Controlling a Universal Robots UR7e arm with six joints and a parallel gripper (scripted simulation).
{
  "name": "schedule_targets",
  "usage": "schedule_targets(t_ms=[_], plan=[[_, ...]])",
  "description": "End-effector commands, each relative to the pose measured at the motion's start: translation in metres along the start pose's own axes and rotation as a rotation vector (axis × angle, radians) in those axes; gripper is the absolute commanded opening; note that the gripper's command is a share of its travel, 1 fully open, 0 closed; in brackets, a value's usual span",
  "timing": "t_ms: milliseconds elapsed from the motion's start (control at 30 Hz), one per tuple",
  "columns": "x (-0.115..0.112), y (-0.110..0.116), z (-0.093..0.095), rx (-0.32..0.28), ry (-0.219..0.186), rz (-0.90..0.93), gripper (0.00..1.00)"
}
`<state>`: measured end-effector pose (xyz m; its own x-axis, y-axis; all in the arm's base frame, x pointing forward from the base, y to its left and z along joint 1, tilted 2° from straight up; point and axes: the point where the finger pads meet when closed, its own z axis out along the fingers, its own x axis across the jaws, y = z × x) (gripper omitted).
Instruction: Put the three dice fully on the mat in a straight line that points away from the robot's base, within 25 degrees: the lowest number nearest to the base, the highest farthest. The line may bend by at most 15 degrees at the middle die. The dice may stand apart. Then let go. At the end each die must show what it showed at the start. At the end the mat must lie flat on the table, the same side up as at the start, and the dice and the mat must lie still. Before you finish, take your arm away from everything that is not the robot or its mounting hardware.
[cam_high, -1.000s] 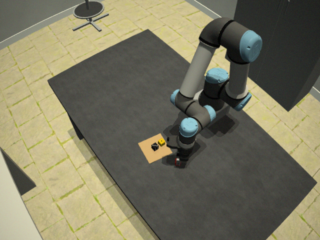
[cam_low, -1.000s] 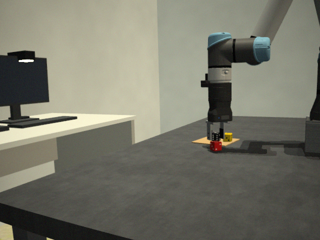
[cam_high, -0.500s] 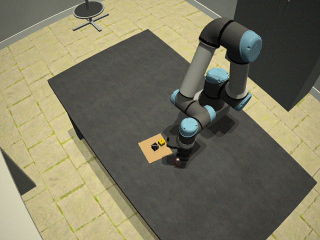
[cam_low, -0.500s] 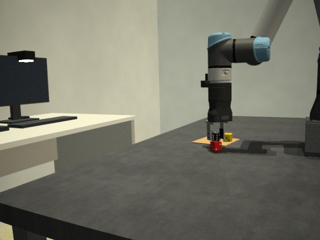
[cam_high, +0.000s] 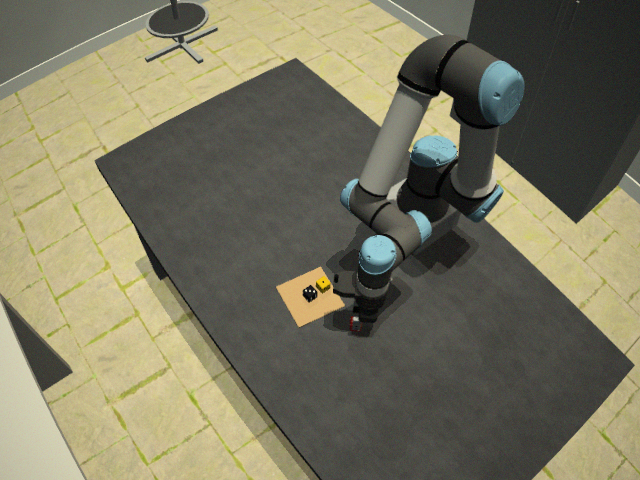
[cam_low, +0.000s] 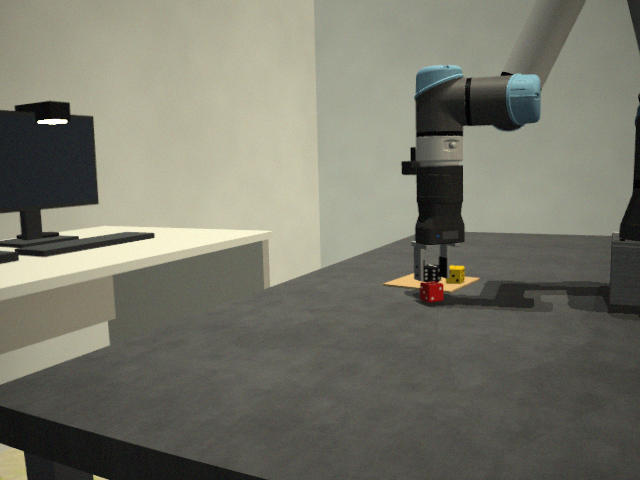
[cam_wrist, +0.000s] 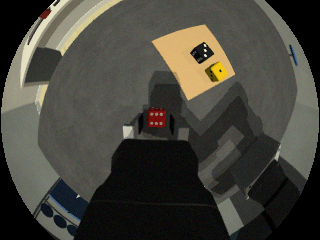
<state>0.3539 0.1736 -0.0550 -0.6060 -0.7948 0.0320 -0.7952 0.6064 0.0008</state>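
From the exterior view, nearest me the red die sits on the bench just off the mat. My end effector hangs over it, fingers apart, empty. An off-centre squeeze could tip it, changing its face. Beyond, black die and yellow die stand on the mat.

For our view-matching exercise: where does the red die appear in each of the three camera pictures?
Top: red die just below centre, under the open gripper, right of the mat.
Exterior: right of centre, before the mat's front edge.
Wrist: centre, between the fingers.
Shared landmark: the tan mat.
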Motion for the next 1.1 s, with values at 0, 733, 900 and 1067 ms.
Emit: schedule_targets(t_ms=[0,733,900,1067], plan=[[0.000,0.000,0.000,0.001,-0.001,0.000,0.87],[0.000,0.000,0.020,0.001,-0.001,0.000,0.87],[0.000,0.000,0.030,0.001,-0.001,0.000,0.87],[0.000,0.000,0.035,0.001,-0.001,0.000,0.87]])
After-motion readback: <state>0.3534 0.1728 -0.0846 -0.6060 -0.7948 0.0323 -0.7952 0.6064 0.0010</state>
